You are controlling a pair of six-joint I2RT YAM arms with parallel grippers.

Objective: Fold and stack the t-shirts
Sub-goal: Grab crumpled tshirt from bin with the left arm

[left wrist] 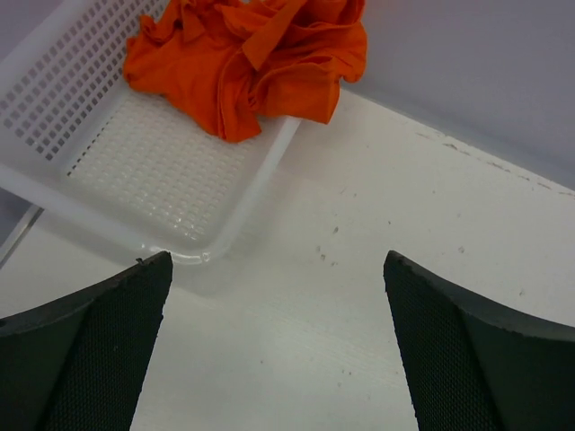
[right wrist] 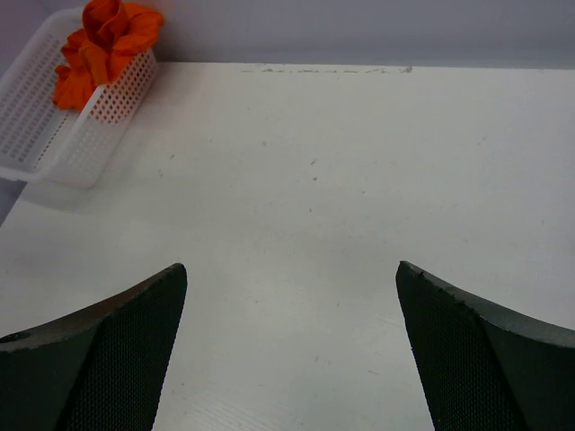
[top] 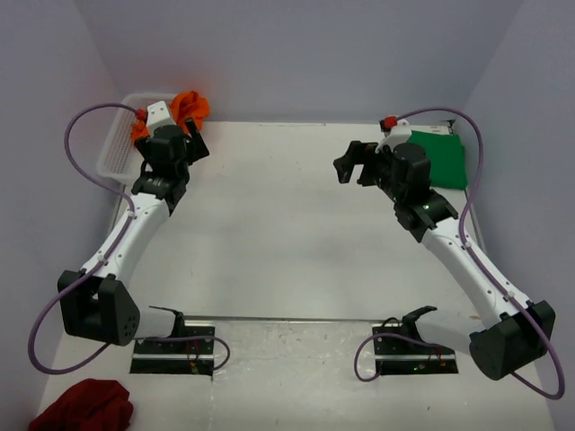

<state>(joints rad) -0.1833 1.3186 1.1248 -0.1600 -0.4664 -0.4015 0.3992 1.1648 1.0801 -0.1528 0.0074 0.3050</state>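
Observation:
The orange t-shirt [top: 190, 107] lies crumpled in the far end of a white basket [top: 117, 144] at the table's back left; it also shows in the left wrist view [left wrist: 256, 58] and small in the right wrist view [right wrist: 103, 40]. The dark green t-shirt [top: 440, 157] lies folded flat at the back right, partly hidden by the right arm. My left gripper [top: 193, 144] is open and empty, just short of the basket's near corner [left wrist: 207, 251]. My right gripper [top: 355, 164] is open and empty above bare table, left of the green shirt.
A dark red cloth [top: 85, 406] lies bunched at the front left corner. Purple cables loop off both arms. Grey walls close the table at the back and sides. The red cable connector on my right wrist sits at the back right beside the green shirt.

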